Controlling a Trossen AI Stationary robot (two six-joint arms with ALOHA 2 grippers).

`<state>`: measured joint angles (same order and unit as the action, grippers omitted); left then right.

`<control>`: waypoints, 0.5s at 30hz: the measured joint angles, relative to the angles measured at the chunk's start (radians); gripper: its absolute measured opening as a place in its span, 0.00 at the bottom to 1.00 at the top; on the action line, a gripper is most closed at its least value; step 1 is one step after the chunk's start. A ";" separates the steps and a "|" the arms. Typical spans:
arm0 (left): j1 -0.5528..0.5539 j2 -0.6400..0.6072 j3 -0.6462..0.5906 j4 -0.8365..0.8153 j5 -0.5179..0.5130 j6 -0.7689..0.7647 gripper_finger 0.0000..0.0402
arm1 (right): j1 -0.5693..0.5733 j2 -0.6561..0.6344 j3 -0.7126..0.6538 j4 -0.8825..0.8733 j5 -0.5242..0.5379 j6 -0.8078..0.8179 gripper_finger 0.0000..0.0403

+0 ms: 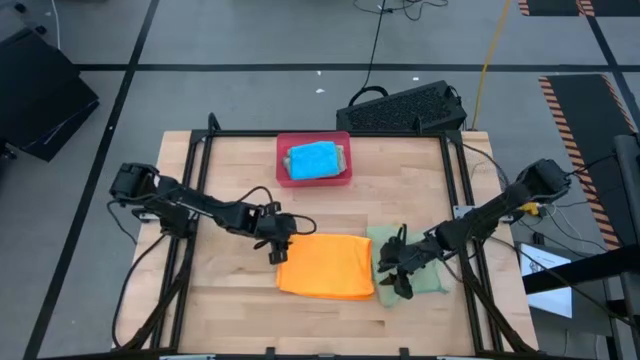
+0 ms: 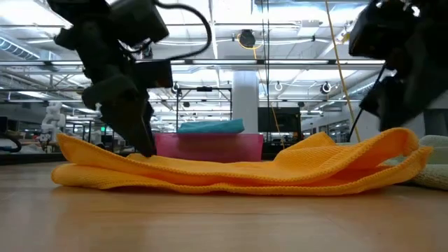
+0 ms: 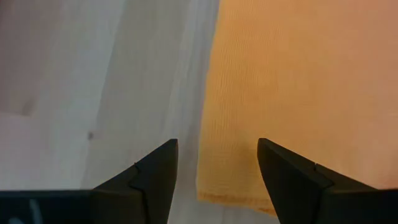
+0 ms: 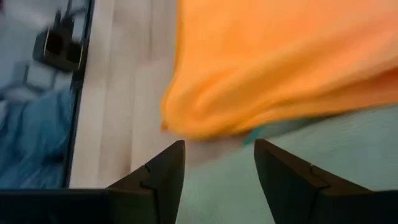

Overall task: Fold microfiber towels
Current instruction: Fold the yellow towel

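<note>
Orange microfiber towel point(image 1: 325, 267) lies folded over on the near middle of the wooden table point(image 1: 220, 300), its layers loose and rumpled in the low view rather than pressed flat; the left gripper point(image 1: 277, 246) hangs at the towel's left edge with its fingers apart and nothing between them, and the left wrist view shows that edge running up between the two dark fingers; the right gripper point(image 1: 392, 275) sits at the towel's right edge, over a pale green towel point(image 1: 425, 275) that lies just beside and partly under the orange one, and its fingers too stand apart and empty; a blue towel point(image 1: 313, 160) rests already folded in the pink tray point(image 1: 284, 146) at the far middle of the table; a black keyboard point(image 1: 405, 108) lies beyond the table's far right corner; I judge that a fold of the orange towel has just been laid and let go; the next move probably calls for both grippers to take hold of an edge again for a second fold, gripping every layer together so the stack does not slide apart.
</note>
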<state>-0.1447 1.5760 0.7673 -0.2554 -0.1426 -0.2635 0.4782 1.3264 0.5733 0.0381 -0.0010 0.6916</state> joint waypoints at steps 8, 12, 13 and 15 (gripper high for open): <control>0.040 0.067 0.004 -0.040 0.080 0.022 0.47 | -0.033 -0.071 0.001 -0.065 0.471 0.061 0.46; 0.031 0.066 0.006 -0.093 0.084 0.017 0.31 | -0.064 -0.017 0.001 -0.010 0.473 0.042 0.46; 0.026 0.066 0.006 -0.103 0.084 0.016 0.26 | -0.069 0.000 0.001 0.017 0.475 0.030 0.46; 0.010 0.051 0.004 -0.130 0.084 0.019 0.15 | -0.080 0.035 0.001 0.071 0.475 0.013 0.46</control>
<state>-0.1351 1.6275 0.7717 -0.3853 -0.0583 -0.2442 0.3984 1.3612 0.5739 0.1091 0.4744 0.7050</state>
